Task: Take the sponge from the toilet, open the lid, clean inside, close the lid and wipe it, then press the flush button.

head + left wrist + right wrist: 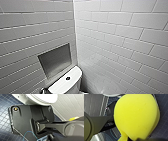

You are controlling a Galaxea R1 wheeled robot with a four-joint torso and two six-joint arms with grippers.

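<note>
Sponge (136, 115), bulging, appears clamped in the right gripper (124, 137) off the toilet (65, 83): pickup judged complete; opening, cleaning, closing, wiping and pressing the flush button (67, 78) judged outstanding.

No legible text, label, brand, number or sign.

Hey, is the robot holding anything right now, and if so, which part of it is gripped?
The right claw holds the bright yellow soft sponge, pinched at one narrowed end; the rest bulges free.
</note>
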